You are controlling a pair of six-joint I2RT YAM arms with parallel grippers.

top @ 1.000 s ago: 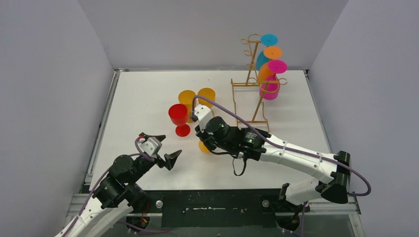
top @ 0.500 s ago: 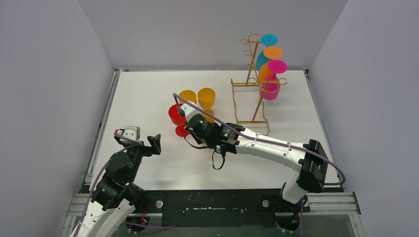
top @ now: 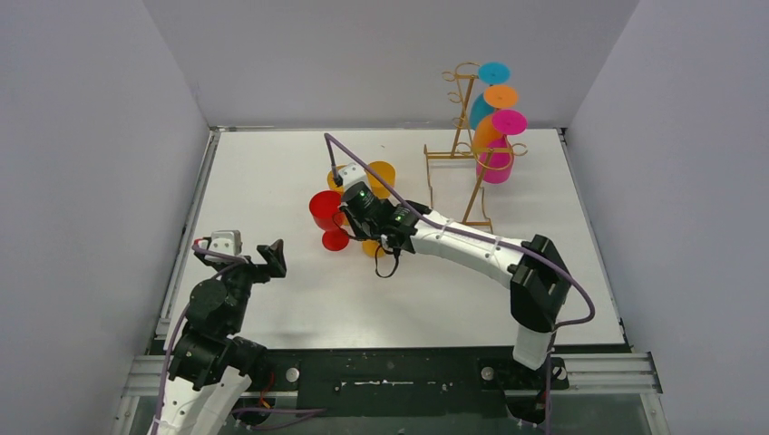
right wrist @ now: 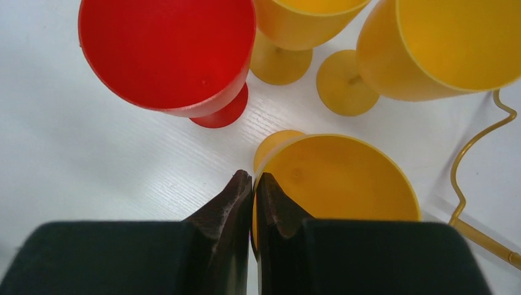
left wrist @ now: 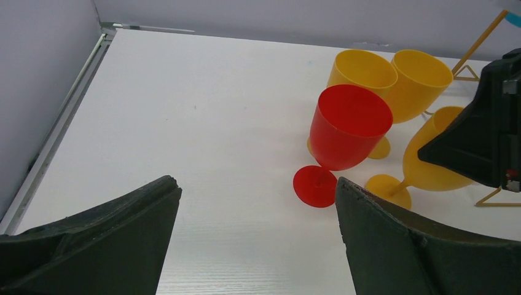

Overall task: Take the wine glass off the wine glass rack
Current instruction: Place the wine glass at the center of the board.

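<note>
While the right arm reaches in: the right hand [right wrist: 252,178] is pinched tight on the rim of a yellow plastic wine glass [right wrist: 344,178], with the thin wall caught between its two fingers.
Held glass: it is tilted, with its foot low by the white counter [top: 263,172]; whether the foot touches, I can't tell.
Change on the right: over the last second that arm has carried the glass from the near middle of the counter up to the group already standing there.
Standing group: a red plastic wine glass [left wrist: 350,129] is just beside the held one, and behind it are a yellow goblet [left wrist: 362,69] and a second yellow goblet [left wrist: 424,77].
Change on the left: the left hand [left wrist: 257,184] has drawn back toward its own side and spread its fingers wide, with nothing between them.
Rack: the tall gold wire wine glass rack [top: 451,156] stands at the far right, well apart from the held glass.
Still hanging: a blue glass [top: 494,72], an orange glass [top: 501,95] and a pink glass [top: 510,121] hang upside down on its arms.
Meaning for the task: this glass looks well clear of the rack and about to be set down. I'd say what remains is to stand it upright and let go.
Risk: a tilted foot could tip on release, and the red glass sits close enough to get knocked.
</note>
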